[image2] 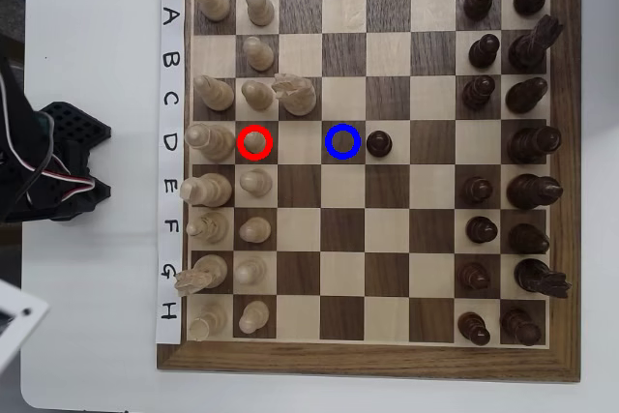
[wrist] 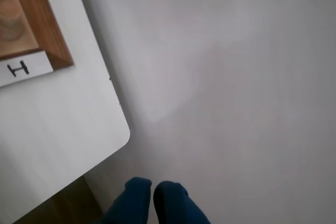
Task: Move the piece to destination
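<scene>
In the overhead view the piece, a pale pawn (image2: 254, 142), stands on the square marked with a red ring in row D, column 2. The destination, a dark square with a blue ring (image2: 342, 141), lies two squares to its right and is bare. A dark pawn (image2: 378, 143) stands just right of the blue ring. My gripper (wrist: 153, 190) shows only in the wrist view: its blue fingertips (wrist: 137, 186) are closed together and empty, off the board, over the floor beyond the table's rounded corner (wrist: 122, 132).
The arm's black base (image2: 53, 166) sits left of the chessboard (image2: 368, 360). Pale pieces stand in columns 1 and 2, with a pale knight (image2: 295, 94) at C3; dark pieces stand in columns 7 and 8. The wrist view shows the board's H corner (wrist: 21, 68).
</scene>
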